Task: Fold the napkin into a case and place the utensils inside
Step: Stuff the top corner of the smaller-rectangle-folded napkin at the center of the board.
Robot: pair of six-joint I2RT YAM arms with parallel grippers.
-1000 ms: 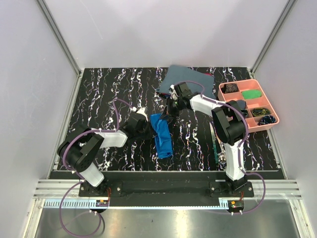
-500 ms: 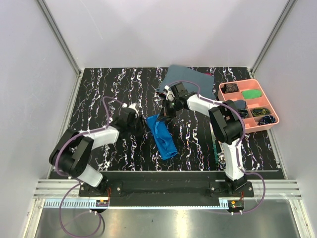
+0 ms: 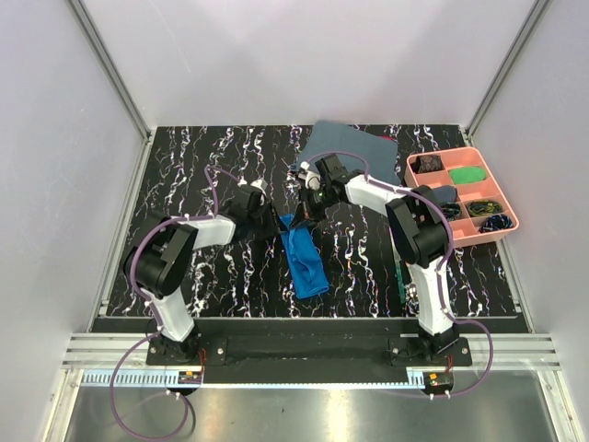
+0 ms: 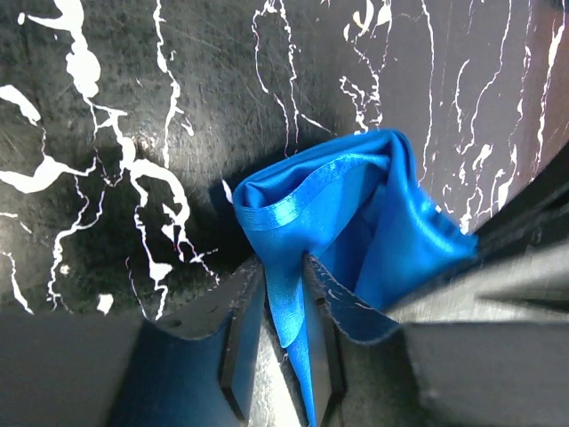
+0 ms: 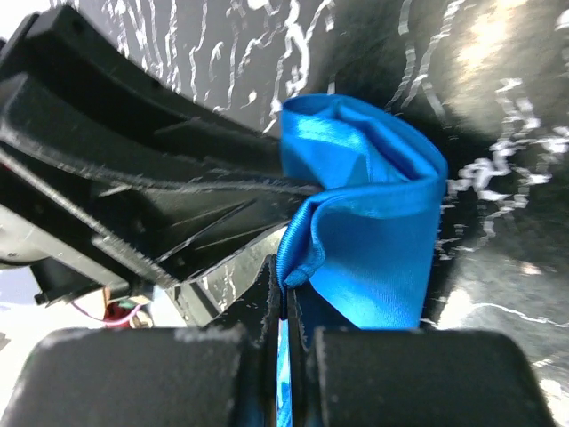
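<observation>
Napkin (image 3: 305,260) on table (image 3: 184,175), far end between both grippers: left gripper (image 3: 274,224) just left of it, right gripper (image 3: 310,213) at its far edge. Cloth (image 3: 354,145) just beyond right gripper, tray (image 3: 440,154) well right of it, utensils (image 3: 401,267) nearer, beside right arm

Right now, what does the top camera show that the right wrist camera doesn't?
Only the top view: the pink compartment tray, the grey-blue cloth at the far edge, and the blue napkin lying at full length. Only the right wrist view: the right gripper up close, shut on a hemmed fold. Both: the blue napkin on the black marbled table.
</observation>
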